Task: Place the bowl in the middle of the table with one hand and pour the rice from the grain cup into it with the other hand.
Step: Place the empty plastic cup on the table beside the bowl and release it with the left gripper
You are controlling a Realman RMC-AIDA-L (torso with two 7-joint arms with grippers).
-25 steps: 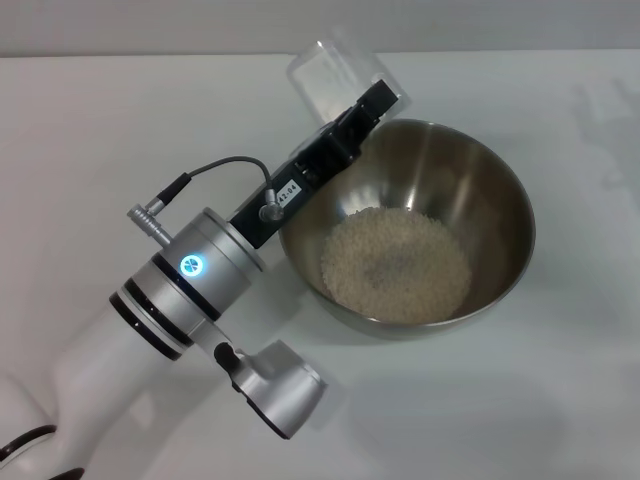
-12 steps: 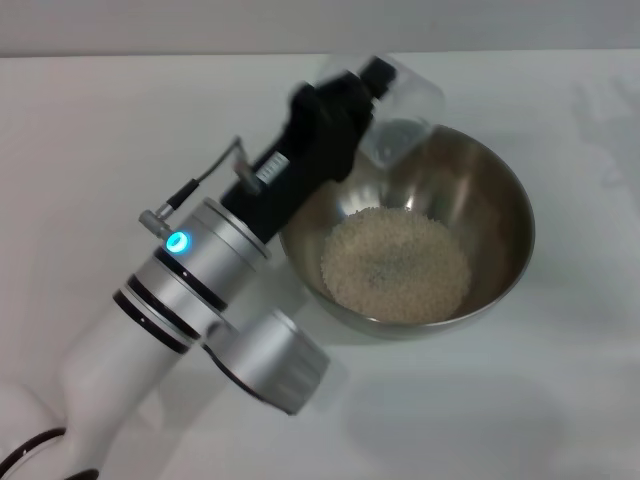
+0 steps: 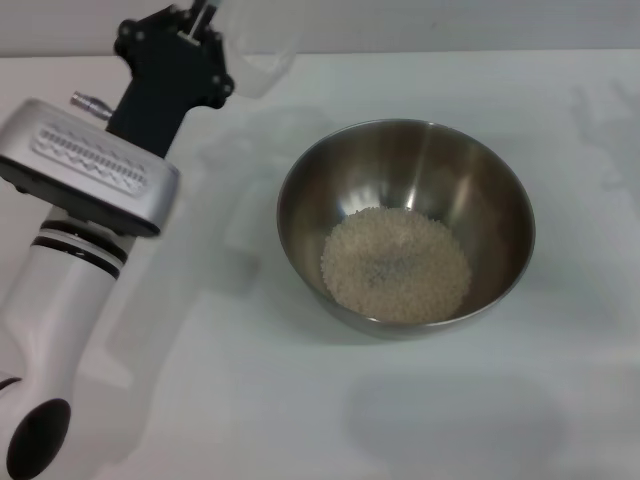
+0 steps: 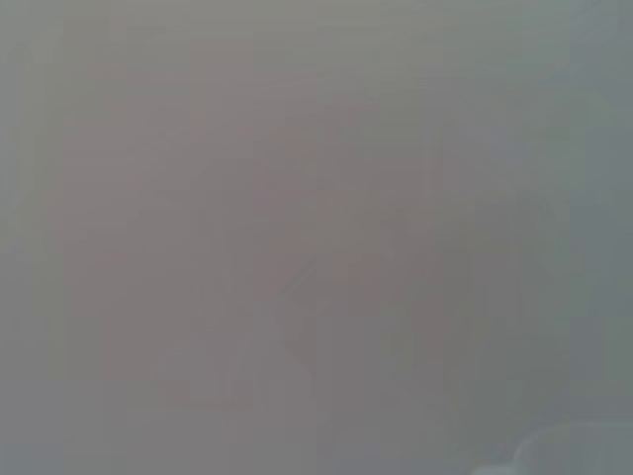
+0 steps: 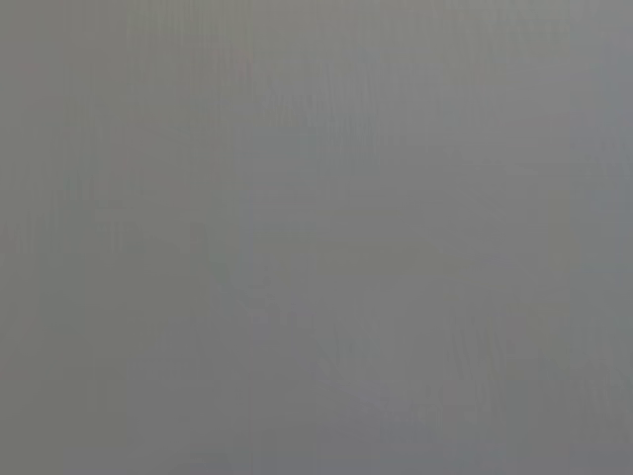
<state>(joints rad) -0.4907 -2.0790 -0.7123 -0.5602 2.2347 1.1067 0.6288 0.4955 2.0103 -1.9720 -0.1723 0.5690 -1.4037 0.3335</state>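
— Left gripper, upper left of the head frame: what's it doing?
— Clamped on the grain cup, which sits at the top edge, well apart from the bowl. The cup looks empty.
— How does that cup handle?
— Light, thin clear plastic, I'd judge; slick and a little springy, so a grip across the wall near the rim suits it better than the small handle.
— And the rice?
— Loose pale heap at the bottom of the steel bowl, centre-right of the frame on the white table. The bowl seems stiff and heavier; its rim is the place to take it.
— Right gripper?
— Not visible; both wrist views show only blank grey.
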